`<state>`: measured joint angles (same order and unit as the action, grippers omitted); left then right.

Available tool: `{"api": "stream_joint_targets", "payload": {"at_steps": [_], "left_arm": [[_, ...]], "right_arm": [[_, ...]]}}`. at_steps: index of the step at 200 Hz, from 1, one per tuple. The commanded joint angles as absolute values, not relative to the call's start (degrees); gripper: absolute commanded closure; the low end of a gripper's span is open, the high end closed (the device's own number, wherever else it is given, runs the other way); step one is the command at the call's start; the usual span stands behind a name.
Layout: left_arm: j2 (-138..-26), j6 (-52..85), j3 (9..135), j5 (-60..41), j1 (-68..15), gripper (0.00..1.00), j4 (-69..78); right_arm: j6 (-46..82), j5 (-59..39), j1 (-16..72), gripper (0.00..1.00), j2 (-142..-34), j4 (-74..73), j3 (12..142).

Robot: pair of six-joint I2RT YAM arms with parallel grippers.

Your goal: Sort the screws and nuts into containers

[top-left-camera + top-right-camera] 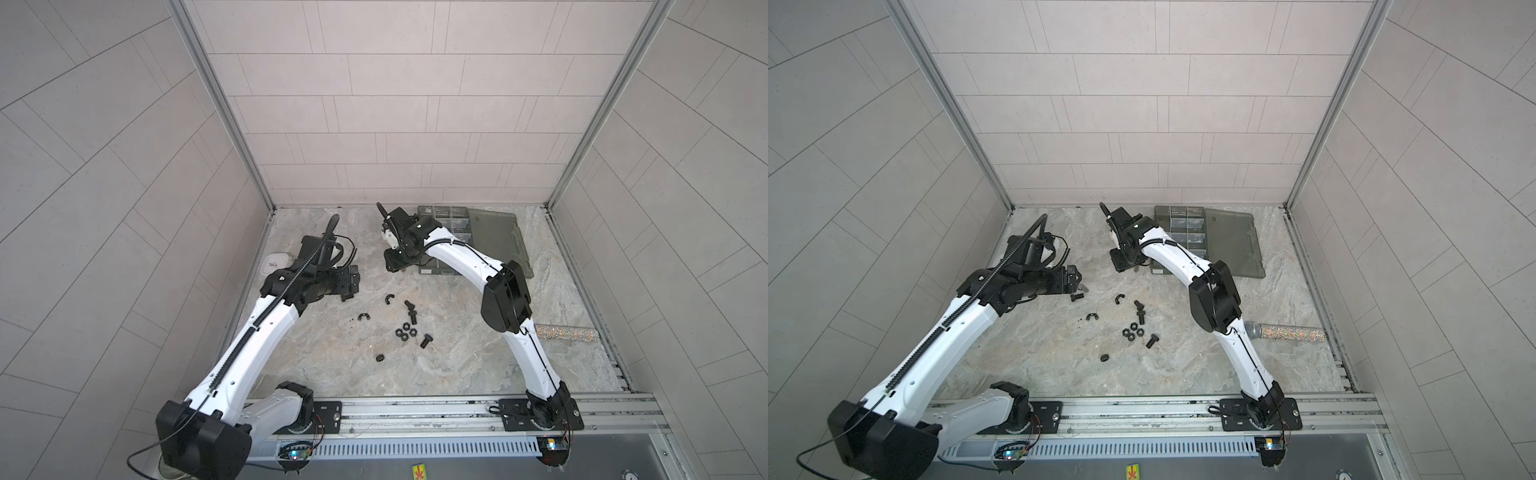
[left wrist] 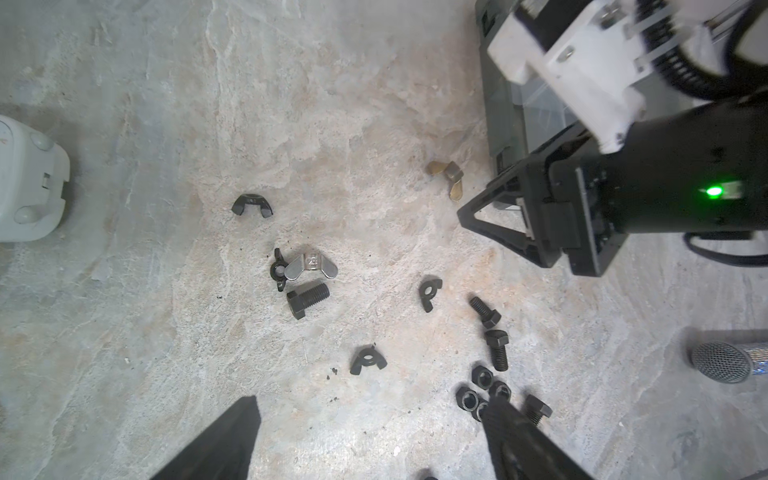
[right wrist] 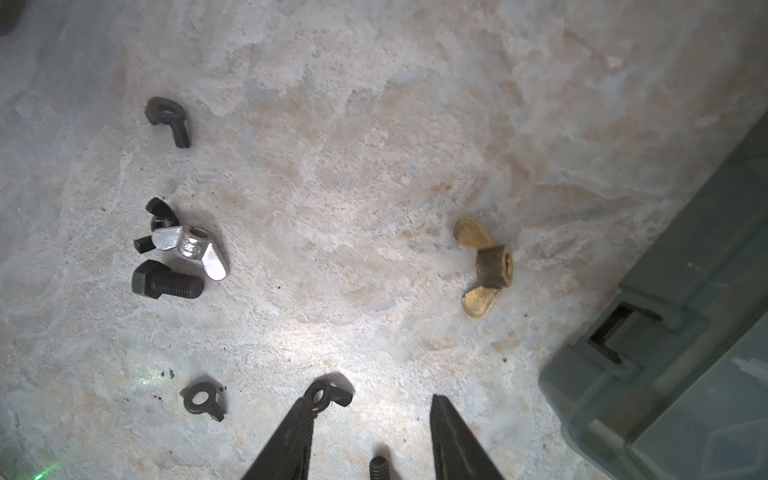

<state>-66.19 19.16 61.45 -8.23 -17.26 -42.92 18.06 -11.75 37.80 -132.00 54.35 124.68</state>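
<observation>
The left jaws (image 2: 372, 401) are spread wide and nothing is held in them. They hang over the marbled grey tabletop (image 2: 332, 104), above the loose pieces. The right jaws (image 3: 374, 399) are partly spread just beside the box, and nothing is pinched between their tips. A threaded end (image 3: 376, 465) is seen low between them. Whether it lies on the tabletop cannot be told.

It seems that a piece is about to be picked up. This is best done one piece at a time. The jaws should be brought straight down, with one tip on each side of the piece, and then closed gently.

Care is needed in two spots. A shiny silver wing nut (image 2: 311, 266) is touching a small black wing nut (image 2: 277, 270). A short black screw with a six-sided head (image 2: 307, 298) lies just beside them, so two could be grabbed at once. More to the right, small black six-sided nuts (image 2: 482, 388) are bunched together, with more black screws (image 2: 497, 349) near them. A piece lying alone, like the brown brass wing nut (image 3: 484, 266) near the box, would likely be easier.

At the far right of the tabletop sits the smoky grey see-through plastic box (image 1: 449, 212) with small compartments. Its flat lid (image 1: 496, 241) is laid open to the right. Part of the box is hidden by the right arm (image 1: 457, 257). What is inside the compartments cannot be made out. Many screws and nuts lie on the tabletop, so much sorting seems left to do.
</observation>
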Motion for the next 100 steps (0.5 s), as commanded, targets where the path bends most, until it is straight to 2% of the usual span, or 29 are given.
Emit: {"api": "stream_joint_targets", "payload": {"at_steps": [1, 23, 33, 69, 100], "left_arm": [[-70.28, 22.83, 60.70, -7.90, -16.67, 0.14, -41.33], [-74.76, 25.83, 60.99, -8.91, -16.49, 0.19, -39.22], [-76.89, 27.10, 61.21, -8.88, -16.38, 0.21, -38.25], [-86.16, 29.67, 64.75, -9.45, -15.82, 0.25, -36.91], [-92.94, 31.98, 67.81, -8.21, -15.37, 0.27, -36.75]], "right_arm": [[16.96, -8.54, 37.25, 0.40, -126.81, 56.54, 119.57], [17.05, -7.05, 36.08, 0.18, -119.69, 53.47, 109.71], [17.30, -6.50, 35.40, 0.01, -116.63, 52.81, 105.54], [17.31, -3.74, 33.38, 0.01, -105.13, 52.73, 94.19], [16.19, -4.99, 32.75, 0.01, -96.57, 55.68, 90.56]]}}
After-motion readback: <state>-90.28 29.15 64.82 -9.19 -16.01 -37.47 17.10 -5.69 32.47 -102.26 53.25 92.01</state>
